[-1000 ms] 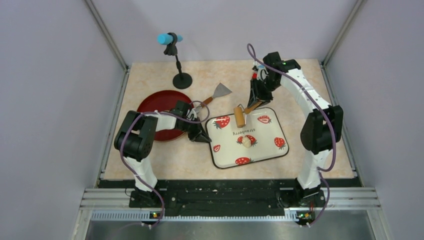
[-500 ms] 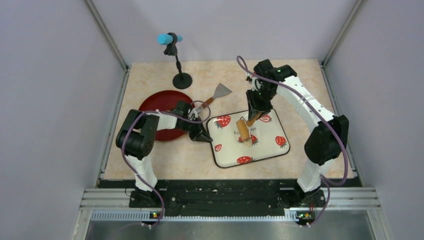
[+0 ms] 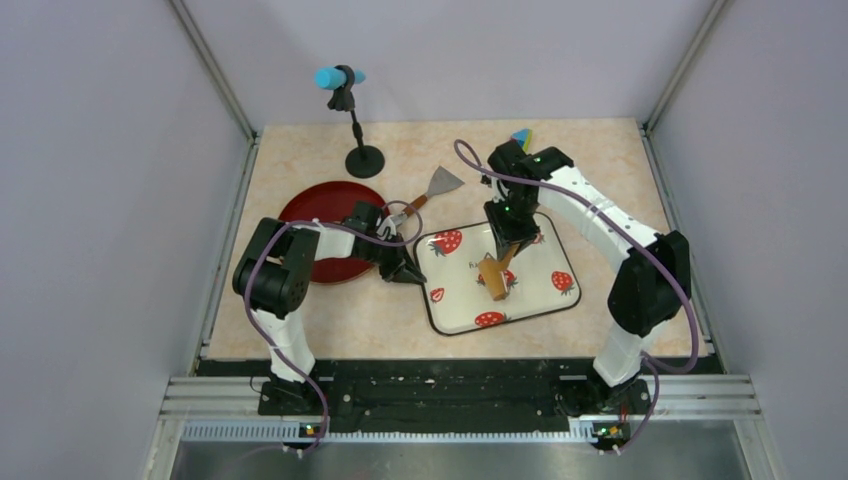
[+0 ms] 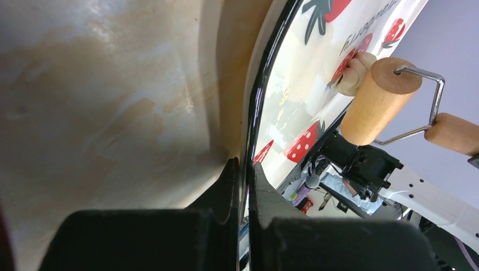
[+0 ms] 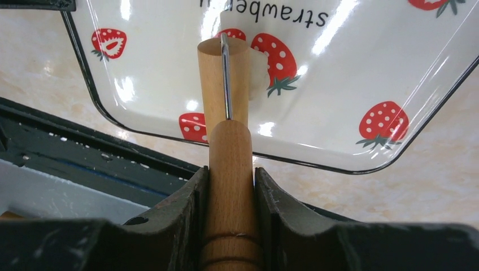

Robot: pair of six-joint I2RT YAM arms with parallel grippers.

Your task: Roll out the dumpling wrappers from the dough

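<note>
The table (image 3: 380,320) has a beige marbled top. Items lying directly on it:
- Red plate (image 3: 315,208), left side.
- Strawberry-print tray (image 3: 455,305), centre, set askew.
- Scraper (image 3: 443,182), beyond the tray, handle towards the plate.
- Round stand base (image 3: 364,160), far left.
- Small blue-yellow item (image 3: 521,135), far edge, partly hidden.

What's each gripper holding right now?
Left gripper: closed on the tray rim.
Right gripper: closed on the rolling pin handle.

text | "strawbe…", upside down, partly cut off | printed on white tray (image 5: 339,84)
</note>
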